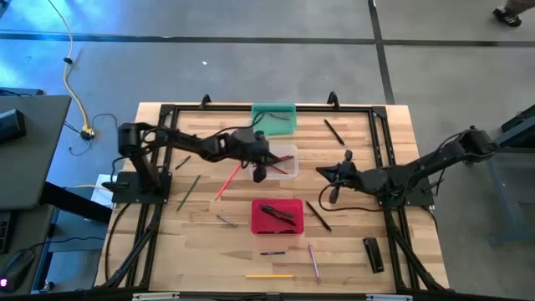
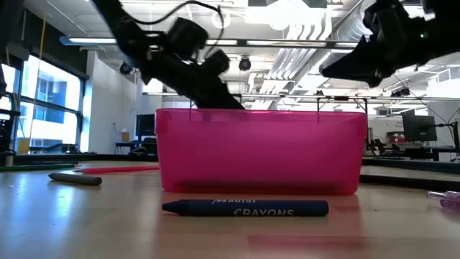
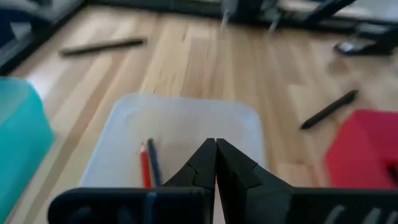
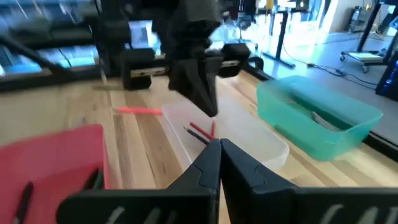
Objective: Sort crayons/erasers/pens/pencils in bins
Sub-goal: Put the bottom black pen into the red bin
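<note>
Three bins stand in a row down the table's middle: teal [image 1: 273, 117] at the far side, clear [image 1: 282, 160] in the middle, red [image 1: 277, 216] nearest. In the clear bin lie two red pencils [image 3: 144, 167] and a dark one [image 3: 153, 163]. The red bin holds dark pens [image 1: 280, 213]. My left gripper [image 1: 260, 174] [image 4: 208, 106] hangs shut over the clear bin's middle, with nothing between its fingers [image 3: 216, 146]. My right gripper [image 1: 320, 172] [image 4: 220, 144] is shut and empty, level, to the right of the clear bin.
Loose on the table are a red pencil [image 1: 227, 182], a green pencil [image 1: 188, 191], pens [image 1: 334, 131] [image 1: 318, 216], a blue crayon [image 2: 244, 208], a yellow pencil [image 1: 269, 275], a pink pencil [image 1: 313, 261] and a black block [image 1: 374, 253]. A black frame [image 1: 167, 109] borders the table.
</note>
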`<state>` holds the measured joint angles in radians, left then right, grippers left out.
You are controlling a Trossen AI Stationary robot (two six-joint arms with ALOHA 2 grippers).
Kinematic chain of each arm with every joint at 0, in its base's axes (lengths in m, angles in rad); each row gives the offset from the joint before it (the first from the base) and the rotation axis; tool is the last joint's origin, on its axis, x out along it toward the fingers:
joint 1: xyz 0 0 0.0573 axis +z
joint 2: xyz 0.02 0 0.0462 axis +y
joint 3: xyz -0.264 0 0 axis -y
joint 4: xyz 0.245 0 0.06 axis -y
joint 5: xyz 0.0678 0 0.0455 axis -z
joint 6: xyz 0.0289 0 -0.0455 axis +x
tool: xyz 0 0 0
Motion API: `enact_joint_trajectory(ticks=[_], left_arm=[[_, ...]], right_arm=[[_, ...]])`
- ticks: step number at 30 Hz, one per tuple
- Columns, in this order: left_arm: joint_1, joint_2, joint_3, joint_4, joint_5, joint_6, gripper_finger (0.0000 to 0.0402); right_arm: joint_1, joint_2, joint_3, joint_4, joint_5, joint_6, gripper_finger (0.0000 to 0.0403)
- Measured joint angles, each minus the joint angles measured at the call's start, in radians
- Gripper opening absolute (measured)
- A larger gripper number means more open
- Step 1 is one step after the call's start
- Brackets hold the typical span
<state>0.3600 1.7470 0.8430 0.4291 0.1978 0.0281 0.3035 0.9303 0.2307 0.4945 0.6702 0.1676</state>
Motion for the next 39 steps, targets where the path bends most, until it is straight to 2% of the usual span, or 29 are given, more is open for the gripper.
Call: enact_joint_trajectory(ticks=[4,7,12,15,17,24,32,36,39], left_arm=[[-0.023,-0.096,-0.138,0.187,0.001,-0.023,0.0],[-0.036,-0.148,-0.245,0.325,-0.004,-0.044,0.0],[-0.057,-0.22,-0.414,0.507,-0.008,-0.069,0.0],[-0.069,-0.249,-0.503,0.6,-0.052,-0.075,0.0],[-0.072,-0.263,-0.556,0.664,-0.076,-0.081,0.0],[-0.072,-0.271,-0.708,0.912,-0.084,-0.096,0.0],[-0.07,-0.271,-0.784,1.027,-0.12,-0.096,0.0],[-0.07,-0.271,-0.785,1.026,-0.12,-0.096,0.0],[-0.07,-0.271,-0.785,1.026,-0.119,-0.097,0.0]], right_arm=[[0.0,0.0,-0.084,0.229,-0.027,-0.041,0.0],[0.0,0.0,-0.124,0.337,-0.041,-0.069,0.0],[0.0,0.0,-0.132,0.349,-0.05,-0.072,0.0],[0.001,0.0,-0.107,0.309,-0.05,-0.068,0.0],[0.001,0.0,-0.061,0.228,-0.058,-0.053,0.0],[0.018,0.048,0.184,-0.33,-0.084,0.145,0.0],[0.124,0.273,0.372,-0.605,-0.11,0.393,0.0],[0.182,0.361,0.454,-0.741,-0.138,0.617,0.0006],[0.23,0.414,0.518,-0.884,-0.184,0.809,0.0027]])
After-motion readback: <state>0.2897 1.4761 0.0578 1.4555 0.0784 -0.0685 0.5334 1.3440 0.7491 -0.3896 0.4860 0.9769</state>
